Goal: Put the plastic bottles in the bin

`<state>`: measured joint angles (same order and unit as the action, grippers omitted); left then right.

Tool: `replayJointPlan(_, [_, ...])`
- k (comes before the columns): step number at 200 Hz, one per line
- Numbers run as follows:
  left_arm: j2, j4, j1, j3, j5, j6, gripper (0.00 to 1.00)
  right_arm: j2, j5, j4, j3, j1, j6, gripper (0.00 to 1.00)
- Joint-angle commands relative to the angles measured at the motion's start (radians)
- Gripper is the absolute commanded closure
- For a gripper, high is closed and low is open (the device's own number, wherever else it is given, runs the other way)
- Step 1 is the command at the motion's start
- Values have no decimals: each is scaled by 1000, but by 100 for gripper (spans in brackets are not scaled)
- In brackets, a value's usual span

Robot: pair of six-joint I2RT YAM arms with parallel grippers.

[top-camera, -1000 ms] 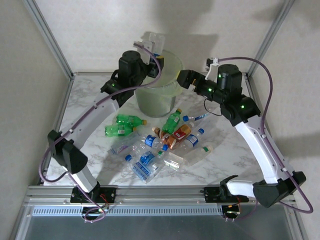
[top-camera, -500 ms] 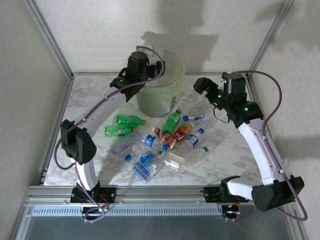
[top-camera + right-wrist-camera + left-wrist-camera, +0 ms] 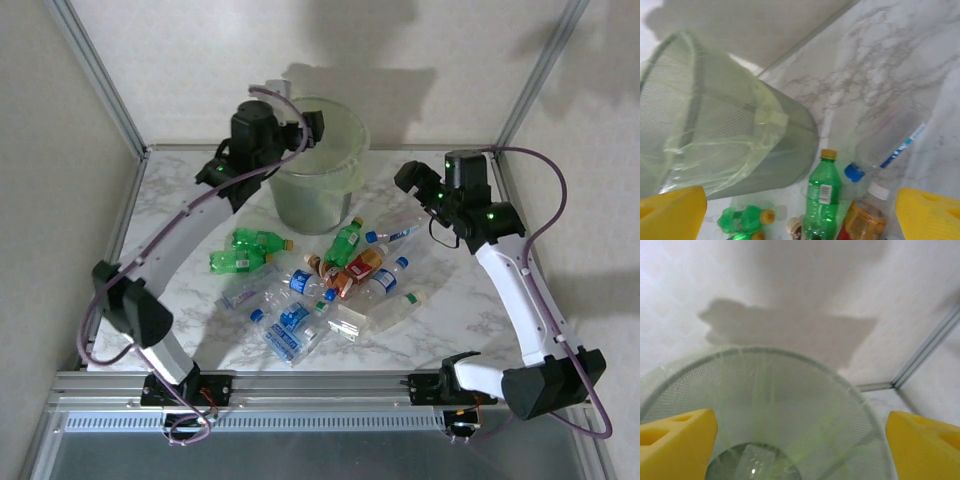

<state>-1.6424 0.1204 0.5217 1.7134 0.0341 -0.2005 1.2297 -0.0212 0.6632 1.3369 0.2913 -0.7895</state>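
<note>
Found the left gripper (image 3: 308, 124) hanging over the mouth of the bin (image 3: 335, 200), fingers (image 3: 680, 440) spread wide with nothing between them: released, empty. Saw the bin's rim directly below those fingers. Saw something clear and pale at the very bottom, straight beneath the gripper, and judged it to be at least one bottle already dropped in. Could not count what lay there through the haze of the green plastic.

Found the right gripper (image 3: 407, 178) likewise let go, fingers far apart and holding nothing. Placed it above the table, with the bin off to its left and the heap of bottles (image 3: 320, 280) below and ahead of it. Noted nearest beneath it a green bottle (image 3: 822, 195) with a yellow cap, and just to that one's right a clear bottle (image 3: 885, 150) with a blue cap.

Judged the job only just begun: very little in the bin, nearly everything left out on the table, neither gripper carrying anything.

Counted one bin and two grippers. Counted three green bottles on the table: two lying together on the side nearer the left gripper, and the third beneath the right gripper. Made out two red or orange labelled bottles (image 3: 362, 265) in the middle of the heap. Put the clear ones at roughly seven, overlapped too closely to count exactly.
</note>
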Motion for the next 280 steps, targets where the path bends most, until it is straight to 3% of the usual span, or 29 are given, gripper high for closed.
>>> replayJointPlan(1, [156, -120, -2, -99, -101, -62, 13, 37, -89, 78, -45, -16, -42, 4])
replayJointPlan(48, [367, -253, -3, -373, -352, -157, 10, 192, -101, 60, -89, -27, -91, 5])
replayJointPlan(102, [438, -291, -3, -538, -467, -242, 13, 422, -69, 11, -36, -27, -150, 6])
replayJointPlan(192, [438, -364, 1, -599, -532, -301, 16, 671, -68, 24, 132, -32, -174, 4])
replayJointPlan(280, [429, -346, 0, -615, -534, -297, 18, 770, -103, 6, 146, -35, -180, 10])
